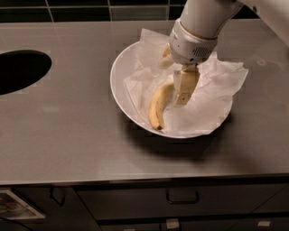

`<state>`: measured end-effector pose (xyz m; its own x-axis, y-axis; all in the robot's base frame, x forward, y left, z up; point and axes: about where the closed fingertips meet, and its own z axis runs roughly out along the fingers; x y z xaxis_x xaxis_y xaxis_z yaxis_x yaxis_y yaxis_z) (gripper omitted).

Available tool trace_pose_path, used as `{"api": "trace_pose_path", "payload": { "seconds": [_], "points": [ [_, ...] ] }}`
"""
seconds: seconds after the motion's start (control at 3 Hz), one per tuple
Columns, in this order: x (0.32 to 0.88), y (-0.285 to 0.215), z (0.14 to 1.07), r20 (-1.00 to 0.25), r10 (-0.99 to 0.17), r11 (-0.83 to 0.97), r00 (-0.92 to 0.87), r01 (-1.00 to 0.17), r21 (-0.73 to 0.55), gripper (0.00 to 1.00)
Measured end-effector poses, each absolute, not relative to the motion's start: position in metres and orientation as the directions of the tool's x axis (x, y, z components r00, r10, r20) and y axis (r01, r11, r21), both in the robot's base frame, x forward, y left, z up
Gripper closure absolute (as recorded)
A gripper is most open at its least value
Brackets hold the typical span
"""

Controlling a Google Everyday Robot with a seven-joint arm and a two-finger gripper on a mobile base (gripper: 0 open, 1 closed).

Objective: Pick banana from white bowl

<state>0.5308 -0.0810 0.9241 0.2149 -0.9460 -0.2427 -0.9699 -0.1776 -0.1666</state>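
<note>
Grey steel counter (67, 131); dark round hole (20, 70) left; dark tiled wall (90, 9) behind; drawers (180, 203) below.

My gripper (184, 88) is hanging down inside the white bowl (118, 76), right at the upper end of the banana (158, 107), at its two o'clock. The banana is lying on crumpled paper (212, 90), its dark tip pointing toward six o'clock.

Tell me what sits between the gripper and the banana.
Nothing in the camera view: the gripper hangs in the white bowl right beside the upper end of the banana, with none of the crumpled paper showing between.
</note>
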Motion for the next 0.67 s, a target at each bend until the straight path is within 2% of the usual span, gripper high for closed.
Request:
{"api": "trace_pose_path", "payload": {
  "seconds": [0.67],
  "points": [
    [0.5399, -0.0799, 0.9138, -0.252, -0.943, -0.183, 0.217, -0.971, -0.151, 0.23]
  ]
}}
